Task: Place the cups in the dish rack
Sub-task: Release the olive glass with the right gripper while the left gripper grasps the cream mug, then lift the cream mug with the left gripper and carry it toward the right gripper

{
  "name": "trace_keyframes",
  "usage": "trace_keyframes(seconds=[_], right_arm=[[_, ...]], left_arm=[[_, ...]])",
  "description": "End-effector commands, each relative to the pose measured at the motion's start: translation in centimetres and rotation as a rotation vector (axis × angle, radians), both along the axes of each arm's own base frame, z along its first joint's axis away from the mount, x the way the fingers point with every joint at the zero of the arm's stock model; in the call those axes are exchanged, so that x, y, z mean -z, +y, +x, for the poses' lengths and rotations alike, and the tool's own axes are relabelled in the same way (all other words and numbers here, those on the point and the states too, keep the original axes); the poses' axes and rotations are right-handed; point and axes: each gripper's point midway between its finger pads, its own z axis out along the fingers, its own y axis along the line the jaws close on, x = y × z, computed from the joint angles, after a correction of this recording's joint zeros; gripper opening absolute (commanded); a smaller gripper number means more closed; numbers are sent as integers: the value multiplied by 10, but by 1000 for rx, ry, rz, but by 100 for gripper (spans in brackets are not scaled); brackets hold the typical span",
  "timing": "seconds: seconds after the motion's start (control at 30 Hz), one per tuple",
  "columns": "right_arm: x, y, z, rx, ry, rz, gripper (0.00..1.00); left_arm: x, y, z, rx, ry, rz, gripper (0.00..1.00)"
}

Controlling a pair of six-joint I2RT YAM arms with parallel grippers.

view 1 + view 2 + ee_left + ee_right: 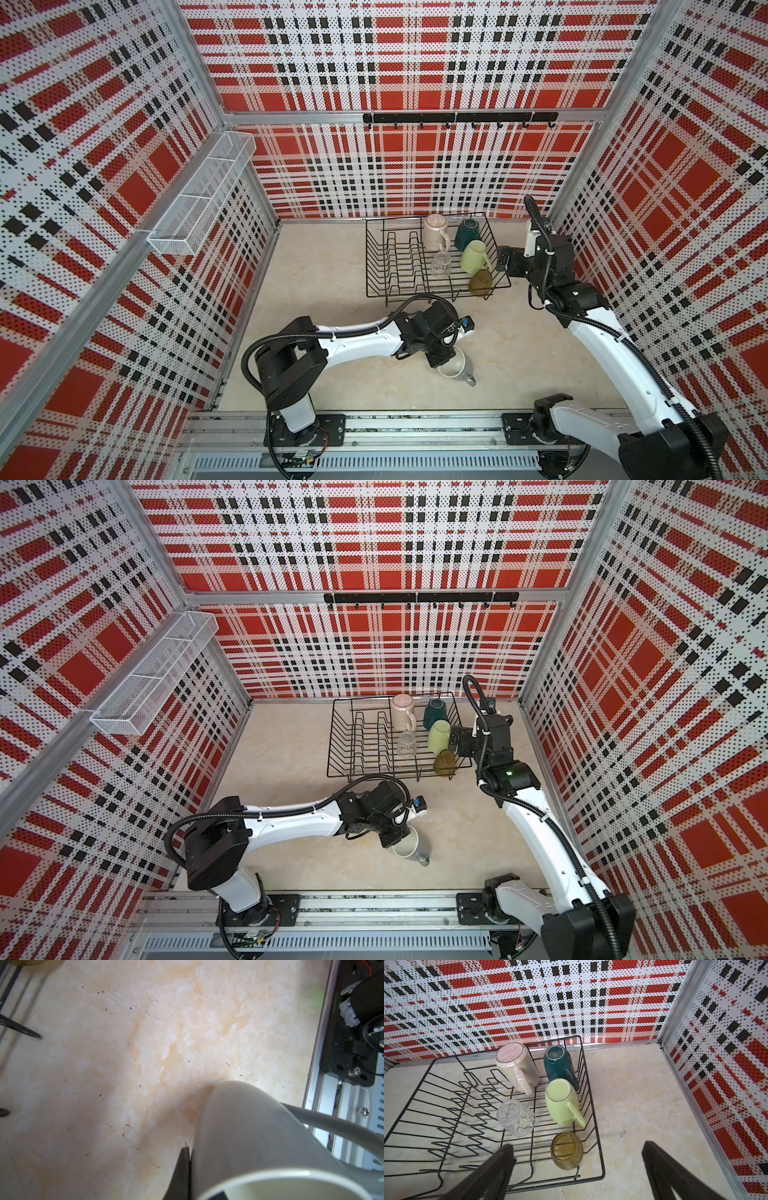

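Grips the grey mug (pixel 455 368) by its rim with the left claw (pixel 445 360) — shut tight, with one finger (pixel 182 1169) outside the wall and one inside. Holds it over the near part of the table (pixel 332 299), well apart from the dish rack (pixel 399 262). Mouth turned up toward the top camera, handle on the side away from the arm. Cannot tell if the bottom of the mug touches the table or not.

Holds nothing in the right claw (pixel 502 258). Spread wide, with the two black fingers (pixel 496 1167) far apart. Hangs just beside the right side of the rack, near the light green mug (pixel 561 1105).

Already in the rack, all bottom-up, on its right half:
- At the back, side by side, the pale pink mug (pixel 517 1068) and the dark teal mug (pixel 558 1066).
- Close in front of the teal one, the light green mug, with its handle pointing at the rack's right side.
- In front of the pink one, the clear glass (pixel 516 1118).
- Nearest the front right corner, the amber tumbler (pixel 566 1151).

On the left half of the rack, the upright plate loops (pixel 467 1088).

Up on the left wall, a long white mesh basket (pixel 199 195). On the back wall, a black rail of hooks (pixel 457 117).
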Motion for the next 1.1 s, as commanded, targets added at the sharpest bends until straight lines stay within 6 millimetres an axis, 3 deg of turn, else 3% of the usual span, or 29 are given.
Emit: trace_keyframes(seconds=[0.0, 0.17, 0.27, 0.33, 0.47, 0.67, 0.77, 0.87, 1.0, 1.07], right_arm=[[-2, 14, -6, -72, 27, 70, 100], [-15, 83, -30, -461, 55, 248, 100], [-29, 111, -49, -621, 71, 383, 98], [-40, 131, -66, -760, 95, 480, 97], [-54, 155, -91, -950, 148, 641, 100], [-58, 175, -112, -1072, 216, 821, 100], [-47, 173, -106, -1010, 244, 843, 100], [-23, 175, -100, -973, 324, 839, 100], [-29, 194, -117, -1106, 338, 870, 87], [-32, 204, -128, -1179, 357, 873, 74]], left_arm=[[-75, -1, 25, -62, -46, -230, 0], [-182, 36, 62, -201, -250, -582, 0], [-219, 69, 72, -297, -476, -723, 0], [-232, 90, 72, -332, -638, -783, 0], [-249, 114, 68, -350, -851, -873, 0], [-263, 118, 80, -346, -887, -916, 0], [-273, 126, 78, -364, -909, -984, 0], [-271, 129, 78, -367, -930, -988, 0], [-263, 124, 81, -340, -948, -951, 0], [-262, 124, 84, -346, -949, -943, 0]])
